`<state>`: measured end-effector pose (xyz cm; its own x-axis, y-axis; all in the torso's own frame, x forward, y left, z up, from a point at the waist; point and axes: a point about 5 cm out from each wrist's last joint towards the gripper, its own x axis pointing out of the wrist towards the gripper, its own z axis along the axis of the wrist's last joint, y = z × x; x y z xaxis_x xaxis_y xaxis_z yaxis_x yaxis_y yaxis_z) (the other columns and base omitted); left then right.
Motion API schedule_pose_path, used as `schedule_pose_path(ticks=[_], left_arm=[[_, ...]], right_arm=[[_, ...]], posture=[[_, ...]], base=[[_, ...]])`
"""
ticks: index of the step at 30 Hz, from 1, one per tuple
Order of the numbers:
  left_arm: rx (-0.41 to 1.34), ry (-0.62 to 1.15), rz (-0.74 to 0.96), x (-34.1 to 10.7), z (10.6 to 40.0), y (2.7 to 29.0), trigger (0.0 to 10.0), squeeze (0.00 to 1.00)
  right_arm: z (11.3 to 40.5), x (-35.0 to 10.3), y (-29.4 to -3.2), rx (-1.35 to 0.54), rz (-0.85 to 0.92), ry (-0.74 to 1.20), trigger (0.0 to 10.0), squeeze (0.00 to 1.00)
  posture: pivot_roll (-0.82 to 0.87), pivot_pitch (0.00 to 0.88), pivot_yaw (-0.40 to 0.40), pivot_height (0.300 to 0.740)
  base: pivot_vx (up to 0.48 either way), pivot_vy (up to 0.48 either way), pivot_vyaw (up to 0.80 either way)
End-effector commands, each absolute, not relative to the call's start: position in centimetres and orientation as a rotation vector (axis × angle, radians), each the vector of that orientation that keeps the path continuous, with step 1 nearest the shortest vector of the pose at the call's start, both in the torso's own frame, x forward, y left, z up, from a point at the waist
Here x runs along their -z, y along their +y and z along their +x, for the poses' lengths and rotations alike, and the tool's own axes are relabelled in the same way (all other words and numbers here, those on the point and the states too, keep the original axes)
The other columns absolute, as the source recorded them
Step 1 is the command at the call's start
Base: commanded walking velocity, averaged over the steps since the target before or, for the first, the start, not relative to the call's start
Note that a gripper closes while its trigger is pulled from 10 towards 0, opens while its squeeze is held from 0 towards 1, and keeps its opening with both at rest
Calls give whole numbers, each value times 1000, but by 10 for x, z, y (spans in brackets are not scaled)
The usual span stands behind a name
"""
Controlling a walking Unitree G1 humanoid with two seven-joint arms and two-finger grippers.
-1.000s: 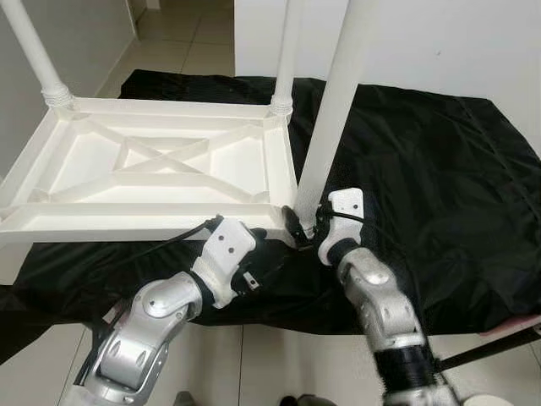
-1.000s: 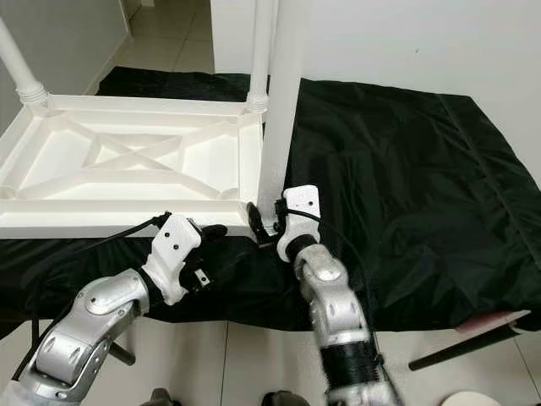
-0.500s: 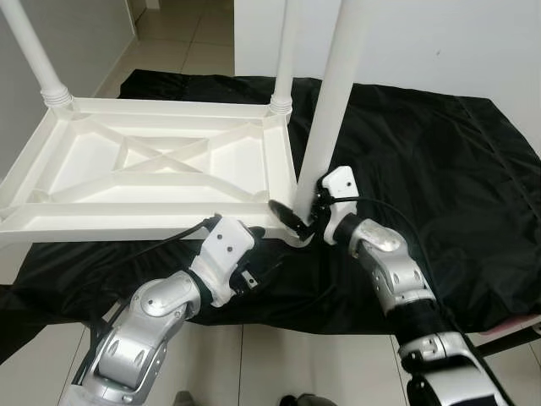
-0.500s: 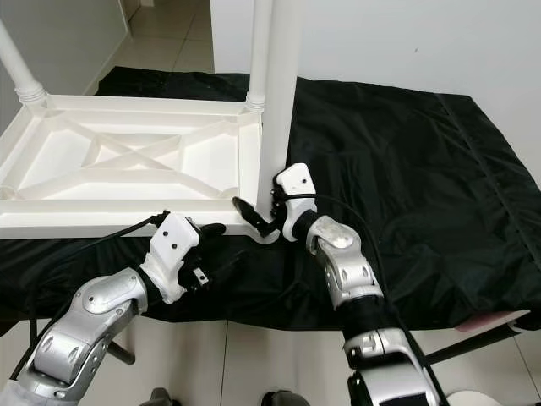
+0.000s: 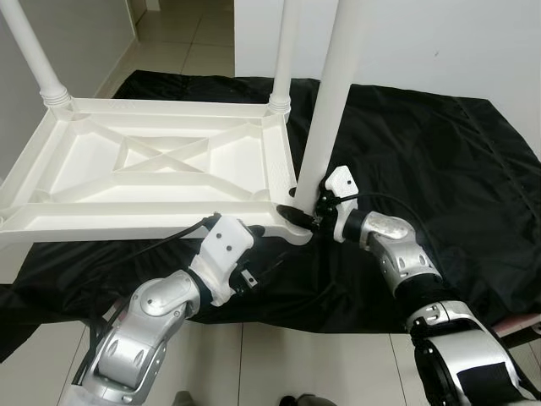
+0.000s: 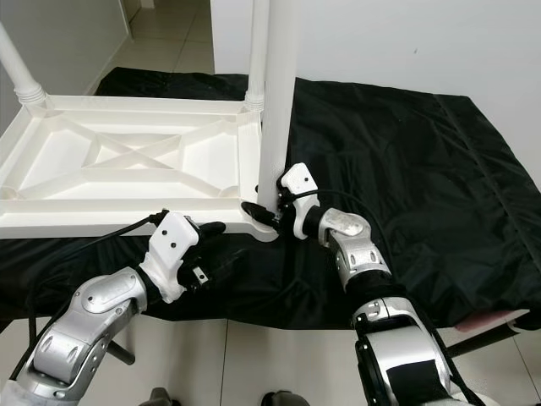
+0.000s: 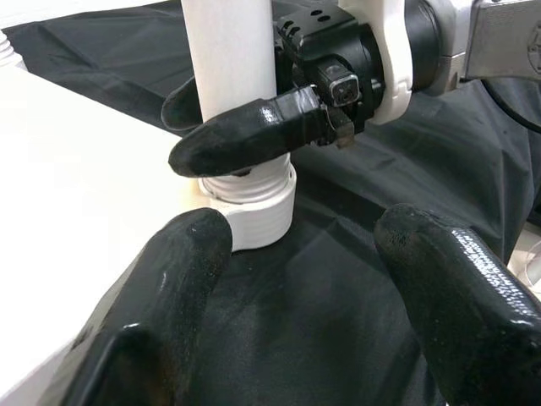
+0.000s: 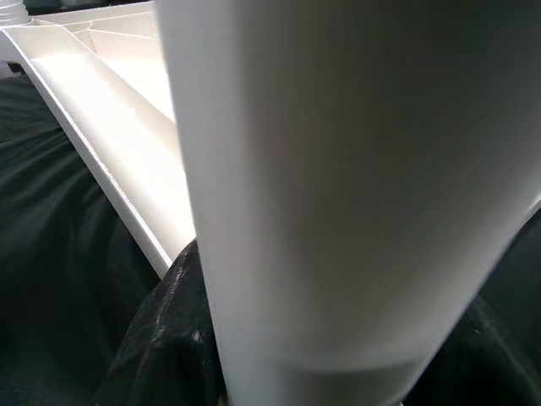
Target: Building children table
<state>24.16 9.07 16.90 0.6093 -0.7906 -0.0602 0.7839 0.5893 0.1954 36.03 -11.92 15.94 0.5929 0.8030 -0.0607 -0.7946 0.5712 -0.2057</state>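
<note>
Tabletop [image 5: 161, 169] upside down on black cloth [image 5: 439, 161] | right gripper [image 5: 306, 213] clamped around near-corner leg [image 5: 325, 110] at its socket | left gripper [image 7: 296, 254] open, empty, just beside | step: seating leg; next likely twisting it tight.

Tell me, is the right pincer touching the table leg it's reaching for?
Touching. The left wrist view shows the right pincer with one black finger pressed against the white table leg just above its threaded collar.

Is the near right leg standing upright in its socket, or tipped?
Upright. The leg rises straight from the ribbed corner socket of the tabletop, with the right end effector clamped around its base.
</note>
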Motion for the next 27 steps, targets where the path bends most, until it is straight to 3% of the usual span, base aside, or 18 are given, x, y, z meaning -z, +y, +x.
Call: schedule_pose_path(ticks=[1, 17, 27], left_arm=[[877, -26, 214, -169, 242, 93, 10000, 0], [886, -22, 211, -168, 241, 92, 10000, 0], [894, -14, 210, -166, 240, 93, 10000, 0]], right_arm=[[359, -151, -122, -937, -270, 3, 10000, 0], [358, -150, -109, -741, -179, -6, 10000, 0], [340, -140, -100, -385, -40, 19, 10000, 0]], posture=[[29, 95, -57, 740], [16, 102, -52, 740], [8, 108, -46, 740]], base=[[0, 0, 0], [0, 0, 0], [0, 0, 0]])
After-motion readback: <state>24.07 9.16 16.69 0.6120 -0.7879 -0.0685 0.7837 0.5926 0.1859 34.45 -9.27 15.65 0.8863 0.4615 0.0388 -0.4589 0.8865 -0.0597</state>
